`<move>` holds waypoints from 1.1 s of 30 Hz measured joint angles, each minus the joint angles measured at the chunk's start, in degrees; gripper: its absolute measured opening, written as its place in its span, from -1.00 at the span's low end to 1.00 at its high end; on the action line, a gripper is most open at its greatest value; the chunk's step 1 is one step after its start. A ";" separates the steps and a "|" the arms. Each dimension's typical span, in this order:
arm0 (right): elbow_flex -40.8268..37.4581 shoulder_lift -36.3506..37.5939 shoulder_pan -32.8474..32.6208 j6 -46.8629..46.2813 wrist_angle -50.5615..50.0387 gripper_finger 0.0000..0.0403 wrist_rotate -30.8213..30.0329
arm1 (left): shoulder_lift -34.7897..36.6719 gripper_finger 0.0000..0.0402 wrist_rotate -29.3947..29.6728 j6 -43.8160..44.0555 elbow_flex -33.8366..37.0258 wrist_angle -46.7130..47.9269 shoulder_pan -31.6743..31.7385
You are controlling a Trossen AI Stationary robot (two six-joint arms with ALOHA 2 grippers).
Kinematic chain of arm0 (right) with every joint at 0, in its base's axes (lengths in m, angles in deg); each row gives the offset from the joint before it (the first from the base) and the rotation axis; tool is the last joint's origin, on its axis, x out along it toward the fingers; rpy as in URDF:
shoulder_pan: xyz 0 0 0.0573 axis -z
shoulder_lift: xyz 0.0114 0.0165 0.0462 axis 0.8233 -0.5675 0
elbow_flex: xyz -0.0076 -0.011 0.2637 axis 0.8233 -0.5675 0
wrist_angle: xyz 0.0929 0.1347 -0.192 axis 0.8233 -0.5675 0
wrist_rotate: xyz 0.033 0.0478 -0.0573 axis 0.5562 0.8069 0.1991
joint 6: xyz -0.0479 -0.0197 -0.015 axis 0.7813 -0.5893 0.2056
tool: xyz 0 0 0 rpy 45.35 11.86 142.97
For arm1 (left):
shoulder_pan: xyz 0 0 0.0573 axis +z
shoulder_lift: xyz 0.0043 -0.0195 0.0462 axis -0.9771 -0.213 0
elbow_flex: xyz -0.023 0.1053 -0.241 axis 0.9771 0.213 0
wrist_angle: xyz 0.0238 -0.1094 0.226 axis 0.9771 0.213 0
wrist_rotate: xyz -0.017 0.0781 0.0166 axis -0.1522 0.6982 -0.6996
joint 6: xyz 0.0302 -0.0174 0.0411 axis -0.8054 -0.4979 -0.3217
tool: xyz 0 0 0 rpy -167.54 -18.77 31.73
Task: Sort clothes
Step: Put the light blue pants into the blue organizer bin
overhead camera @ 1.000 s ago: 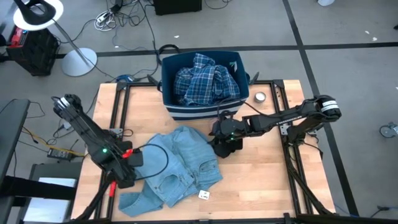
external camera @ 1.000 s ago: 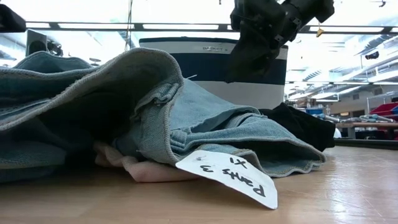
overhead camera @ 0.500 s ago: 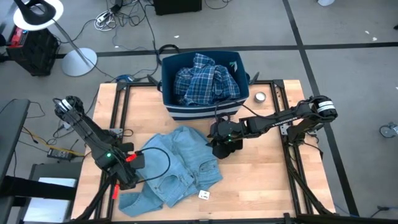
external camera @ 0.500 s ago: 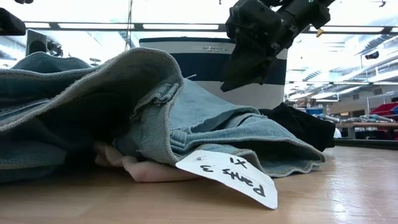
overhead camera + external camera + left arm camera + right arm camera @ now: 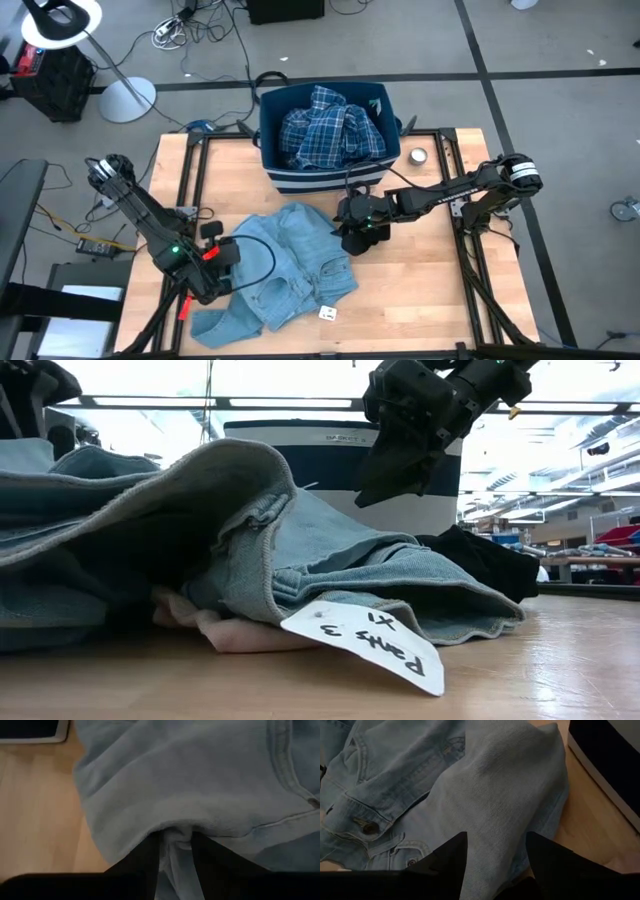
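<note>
The left gripper (image 5: pixel 222 255) is hovering over the light blue jeans (image 5: pixel 285 260) at their left edge, fingers (image 5: pixel 145 857) part open. The jeans are lying rumpled across the middle of the wooden table (image 5: pixel 420 290), a paper tag (image 5: pixel 365 643) reading "Pants" resting at their near edge. Behind them, a plaid shirt (image 5: pixel 325 125) is sitting in the navy bin (image 5: pixel 275 165). The right gripper (image 5: pixel 355 235) is hovering over the jeans' right edge, fingers (image 5: pixel 447 857) apart, next to a black garment (image 5: pixel 485 565).
</note>
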 joint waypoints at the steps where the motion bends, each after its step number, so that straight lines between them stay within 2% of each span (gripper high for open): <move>1: 0.00 0.00 0.00 0.01 0.00 0.01 0.00 | 0.05 -0.41 -0.10 0.42 0.00 0.33 0.00; 5: 0.01 0.00 0.00 0.01 -0.01 0.00 0.00 | 0.33 -0.41 -3.43 3.45 -1.80 4.49 -0.02; 13: 0.01 0.02 0.00 -1.52 -0.80 -0.01 0.00 | 0.44 -0.41 -8.05 10.53 -10.00 16.62 -2.80; 17: 0.00 0.04 -0.02 -1.56 -1.67 0.00 0.02 | 0.42 -0.41 -10.93 16.64 -10.14 16.81 -5.85; 21: 0.01 0.04 -0.02 -1.57 -1.67 -0.01 0.02 | 0.43 -0.41 -9.96 19.93 -7.37 10.91 -9.51; 25: 0.01 0.04 -0.02 -1.62 -1.61 -0.01 0.06 | 0.42 -0.45 -9.73 22.35 -1.73 3.71 -10.91; 33: 0.01 0.04 -0.02 -1.70 -1.54 -0.02 0.07 | 0.37 -0.71 -6.35 18.24 8.42 -13.60 -7.36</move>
